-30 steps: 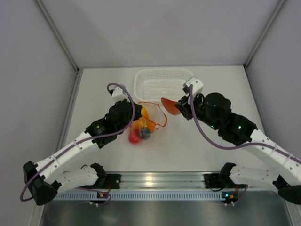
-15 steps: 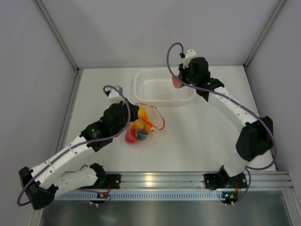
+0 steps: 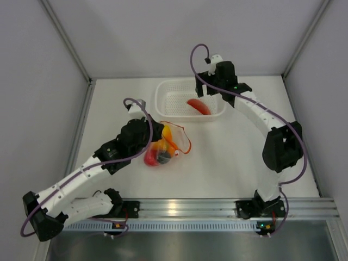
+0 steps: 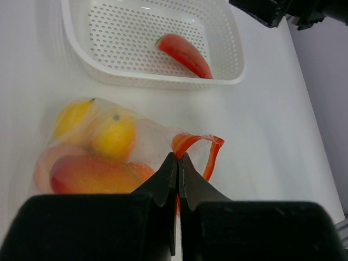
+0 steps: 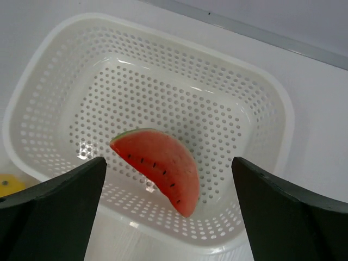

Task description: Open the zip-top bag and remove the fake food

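The zip-top bag (image 3: pixel 167 144) lies mid-table, clear, with its orange-red zip strip (image 4: pixel 211 154) gaping in a loop. My left gripper (image 4: pixel 178 158) is shut on the bag's mouth edge at that strip. Fake food shows through the plastic: a yellow lemon (image 4: pixel 113 135), another yellow piece (image 4: pixel 70 115), an orange-red fruit (image 4: pixel 92 174), and a red piece (image 3: pixel 150 159) beside a dark one (image 3: pixel 165 156). A red watermelon slice (image 5: pixel 157 166) sits in the white basket (image 5: pixel 272 125). My right gripper (image 5: pixel 168 161) hangs open above it, its fingers wide apart and clear of the slice.
The white perforated basket (image 3: pixel 163 100) stands at the back of the table, just beyond the bag, holding only the watermelon slice (image 3: pixel 199 106). Grey walls close the table in on the left, right and back. The right arm reaches far over the table's right side.
My right arm carried the watermelon slice from beside the bag to over the basket and opened; the slice now sits in the basket. The left gripper kept its hold on the bag.
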Robot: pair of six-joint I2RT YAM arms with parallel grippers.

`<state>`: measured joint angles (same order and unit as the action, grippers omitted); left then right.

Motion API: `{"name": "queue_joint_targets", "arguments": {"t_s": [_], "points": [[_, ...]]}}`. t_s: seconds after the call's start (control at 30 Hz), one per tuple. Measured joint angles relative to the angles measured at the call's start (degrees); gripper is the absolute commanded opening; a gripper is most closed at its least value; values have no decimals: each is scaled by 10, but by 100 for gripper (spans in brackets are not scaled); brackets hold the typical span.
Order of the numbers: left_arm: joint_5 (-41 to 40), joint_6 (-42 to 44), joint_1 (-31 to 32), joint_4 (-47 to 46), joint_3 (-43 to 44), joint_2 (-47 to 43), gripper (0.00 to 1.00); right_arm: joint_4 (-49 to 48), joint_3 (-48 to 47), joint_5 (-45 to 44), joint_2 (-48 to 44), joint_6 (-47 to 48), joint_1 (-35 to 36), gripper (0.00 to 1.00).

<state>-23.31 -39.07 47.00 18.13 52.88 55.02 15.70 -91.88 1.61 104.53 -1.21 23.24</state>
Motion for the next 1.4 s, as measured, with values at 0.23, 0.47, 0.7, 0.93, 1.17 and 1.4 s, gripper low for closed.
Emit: {"name": "queue_joint_targets", "arguments": {"t_s": [0.23,0.47,0.7,0.93,1.17,1.4], "points": [[-4,-30,0,1,3,0,0,-27,144,107,-188,-108,-4,75],[-5,-61,0,2,22,11,0,-67,287,193,-343,-177,63,50],[-5,-89,0,1,26,16,0,-91,356,203,-394,-209,174,44],[-3,-111,0,1,26,23,0,-108,361,115,-345,-223,269,40],[-1,-120,0,2,26,25,0,-154,370,43,-269,-251,295,43],[-1,-121,0,2,25,25,0,-215,377,5,-227,-265,309,48]]}}
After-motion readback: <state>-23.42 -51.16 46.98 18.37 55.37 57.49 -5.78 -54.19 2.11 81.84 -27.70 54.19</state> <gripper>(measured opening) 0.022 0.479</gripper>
